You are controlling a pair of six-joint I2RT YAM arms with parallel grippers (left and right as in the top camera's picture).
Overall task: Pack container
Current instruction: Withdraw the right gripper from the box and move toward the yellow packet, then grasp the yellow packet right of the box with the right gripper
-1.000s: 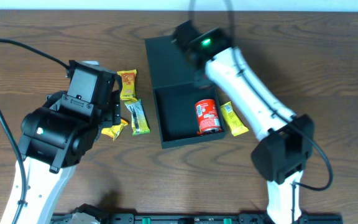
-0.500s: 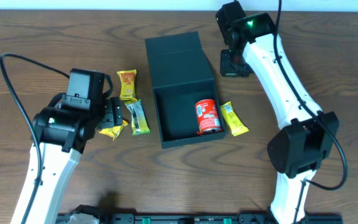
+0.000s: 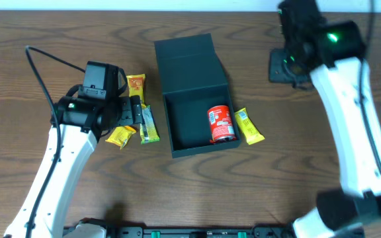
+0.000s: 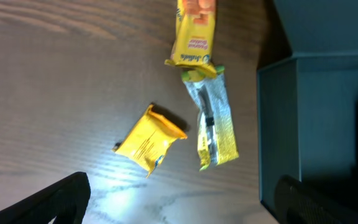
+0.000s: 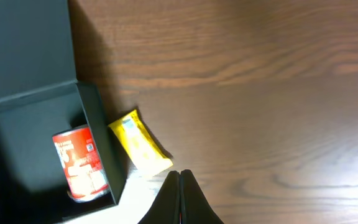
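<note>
— What is threatening to go wrong?
— The left gripper (image 4: 185, 202) is hanging wide open and empty near the square yellow packet (image 4: 150, 138). The silver bar (image 4: 213, 121) is lying just beside it, touching the orange packet (image 4: 194, 31), so a grab is risking two at once.
— And the container (image 3: 166, 125)?
— It is sitting open at that gripper's 3 o'clock, near. The right gripper (image 5: 180, 186), pinched closed on nothing, is hovering well apart at the container's 2 o'clock.

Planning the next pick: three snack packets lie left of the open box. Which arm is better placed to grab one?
Left. The left gripper hangs open above the small yellow packet and silver-green packet beside the container. The right gripper is shut, on the container's other side.
</note>
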